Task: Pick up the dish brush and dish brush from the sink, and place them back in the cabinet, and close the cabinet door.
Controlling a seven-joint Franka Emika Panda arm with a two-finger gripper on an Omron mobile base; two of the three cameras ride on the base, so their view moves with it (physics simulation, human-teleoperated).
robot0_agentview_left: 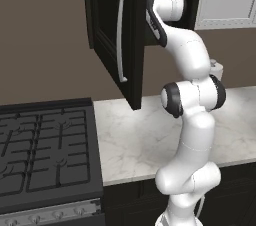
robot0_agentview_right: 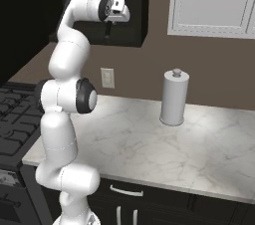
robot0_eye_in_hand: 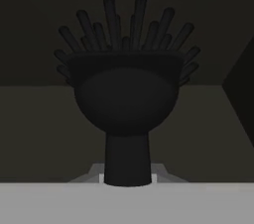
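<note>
While pinching the black dish brush (robot0_eye_in_hand: 126, 99), pincer (robot0_agentview_right: 107, 32) raised at cabinet (robot0_agentview_right: 134, 5).

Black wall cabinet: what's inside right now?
The black dish brush, bristles forward, held in the shut end effector within the black wall cabinet. The arm and open black door hide the remaining interior.

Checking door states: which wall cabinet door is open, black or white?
The black cabinet door with the long silver bar handle is swung out toward the counter. The white cabinet door to its right sits flat, shut.
</note>
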